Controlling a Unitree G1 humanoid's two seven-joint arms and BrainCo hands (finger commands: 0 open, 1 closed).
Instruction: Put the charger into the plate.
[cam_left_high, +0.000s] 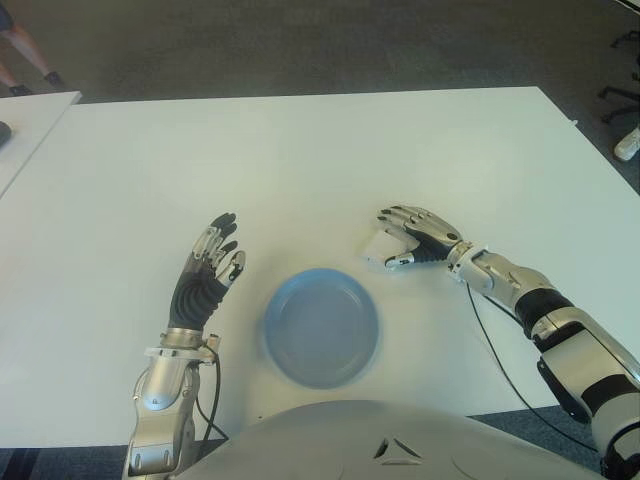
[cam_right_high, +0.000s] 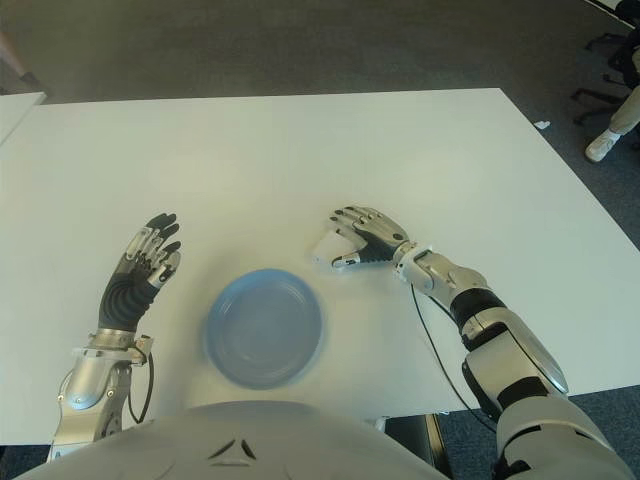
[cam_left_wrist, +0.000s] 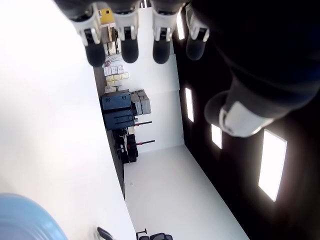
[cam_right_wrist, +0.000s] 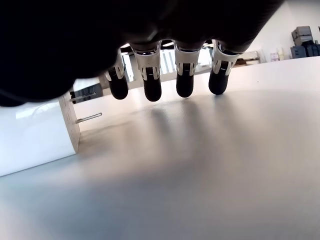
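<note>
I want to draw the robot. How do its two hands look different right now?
The left hand is held up beside the blue plate, fingers spread, holding nothing; the right hand reaches low over the white table with fingers curved by the white charger, not gripping it. Both have dark fingertips and silver wrists.

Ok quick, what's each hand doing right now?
Left hand: open, holding nothing, left of the plate.
Right hand: open over the charger, not gripping it.

No writing, label, brand or number can be read anywhere — not on the table, the plate or the charger.
</note>
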